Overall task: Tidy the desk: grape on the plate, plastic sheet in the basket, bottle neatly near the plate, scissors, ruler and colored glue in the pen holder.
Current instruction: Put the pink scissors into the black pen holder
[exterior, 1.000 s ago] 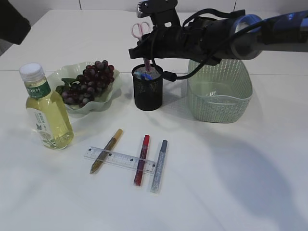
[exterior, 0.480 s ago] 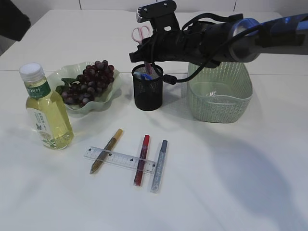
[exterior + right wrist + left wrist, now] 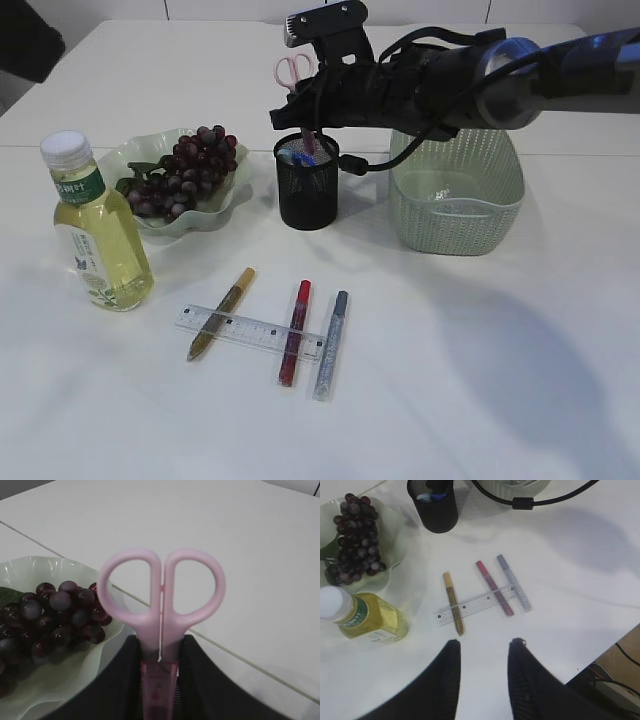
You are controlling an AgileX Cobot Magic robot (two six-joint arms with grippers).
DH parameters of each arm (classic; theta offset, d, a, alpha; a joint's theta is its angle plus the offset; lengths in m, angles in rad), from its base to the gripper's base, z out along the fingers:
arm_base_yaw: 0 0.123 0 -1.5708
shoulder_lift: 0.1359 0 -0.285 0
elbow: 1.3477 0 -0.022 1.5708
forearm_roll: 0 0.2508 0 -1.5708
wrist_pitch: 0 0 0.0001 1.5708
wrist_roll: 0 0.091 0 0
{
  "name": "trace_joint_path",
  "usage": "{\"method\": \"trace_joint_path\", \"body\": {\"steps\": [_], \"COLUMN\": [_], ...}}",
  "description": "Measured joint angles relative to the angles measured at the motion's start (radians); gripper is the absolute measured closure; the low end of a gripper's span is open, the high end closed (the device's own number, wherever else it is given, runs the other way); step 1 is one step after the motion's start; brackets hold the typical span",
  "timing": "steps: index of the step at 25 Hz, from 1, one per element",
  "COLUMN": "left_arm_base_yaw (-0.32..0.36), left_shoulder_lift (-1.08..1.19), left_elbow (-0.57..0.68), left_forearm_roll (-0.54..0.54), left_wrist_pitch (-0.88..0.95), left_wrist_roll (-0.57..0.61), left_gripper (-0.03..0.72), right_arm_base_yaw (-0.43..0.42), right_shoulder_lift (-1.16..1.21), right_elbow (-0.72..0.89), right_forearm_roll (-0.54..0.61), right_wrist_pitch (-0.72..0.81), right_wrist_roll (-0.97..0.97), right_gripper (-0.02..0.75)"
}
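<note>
Right gripper (image 3: pixel 160 652) clamped on pink scissors (image 3: pixel 161 597) just below handle loops, blades pointing down into black pen holder (image 3: pixel 307 190). Scissors look light, rigid, smooth plastic; grip at sheathed shank seems sound, may twist if loosened. Left gripper (image 3: pixel 484 647) hovers apart-jawed, empty, over ruler (image 3: pixel 472 605).

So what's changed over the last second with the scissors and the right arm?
The right gripper, shut on the pink scissors, stayed almost still over the pen holder. Nothing was released. The grapes, bottle, ruler and glue pens stayed put.
</note>
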Motion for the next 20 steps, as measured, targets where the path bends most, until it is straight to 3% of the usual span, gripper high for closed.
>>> {"method": "trace_joint_path", "body": {"steps": [20], "left_arm_base_yaw": [0.000], "left_shoulder_lift": [0.000], "left_elbow": [0.000], "left_forearm_roll": [0.000], "left_wrist_pitch": [0.000], "left_wrist_roll": [0.000], "left_gripper": [0.449], "right_arm_base_yaw": [0.000], "right_shoulder_lift": [0.000], "right_elbow": [0.000], "right_forearm_roll": [-0.002], "right_wrist_pitch": [0.074], "right_wrist_roll": [0.012], "right_gripper": [0.444]}}
